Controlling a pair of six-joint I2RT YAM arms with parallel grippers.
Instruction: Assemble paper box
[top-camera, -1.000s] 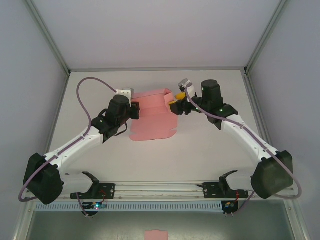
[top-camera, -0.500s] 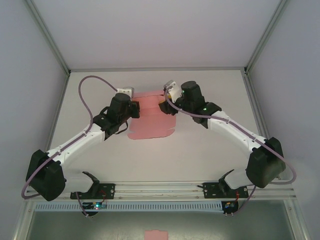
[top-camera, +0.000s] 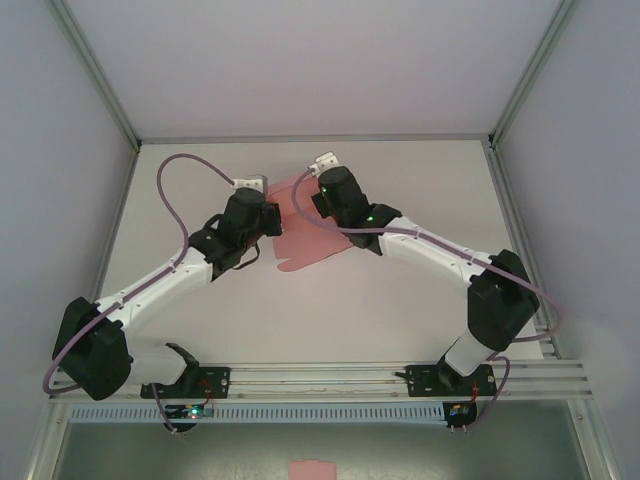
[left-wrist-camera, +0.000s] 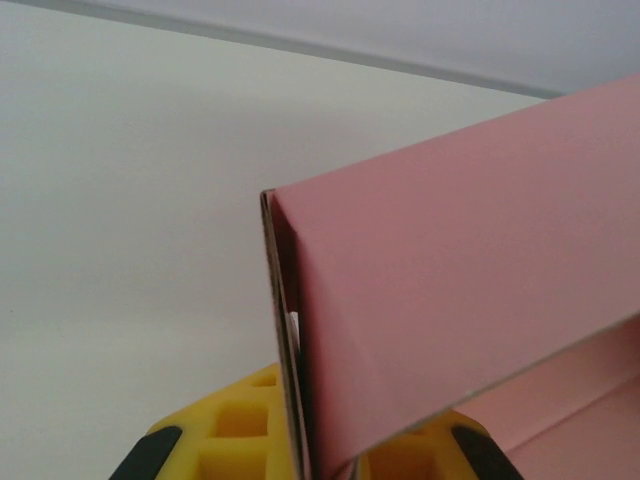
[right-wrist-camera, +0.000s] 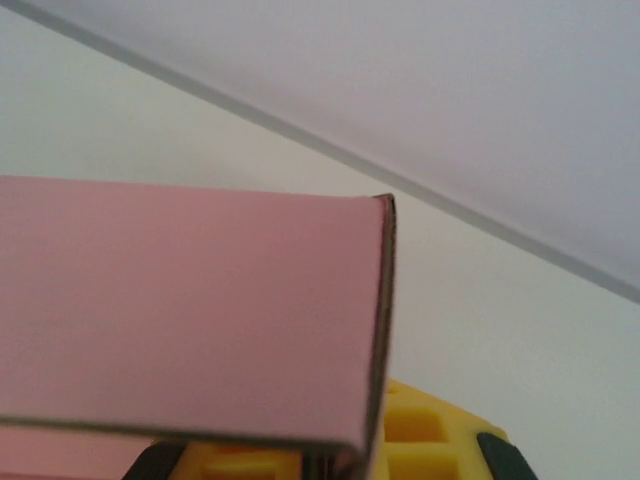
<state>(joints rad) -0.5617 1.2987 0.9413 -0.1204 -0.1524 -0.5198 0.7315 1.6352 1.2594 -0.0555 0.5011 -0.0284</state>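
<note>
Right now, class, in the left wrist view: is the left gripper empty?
No: the paper box has its folded edge running down between the yellow fingers of the left gripper, which is shut on it.

Your white table (top-camera: 400, 310) is fenced by aluminium frame posts, one at the far left (top-camera: 95, 72) and one at the far right (top-camera: 533, 72), with pale grey walls behind them. A metal rail (top-camera: 320, 375) runs along the near edge, and a white slotted strip (top-camera: 320, 411) lies just below it. Below the strip you have a small pink paper scrap (top-camera: 313, 469), well apart from the table.
</note>
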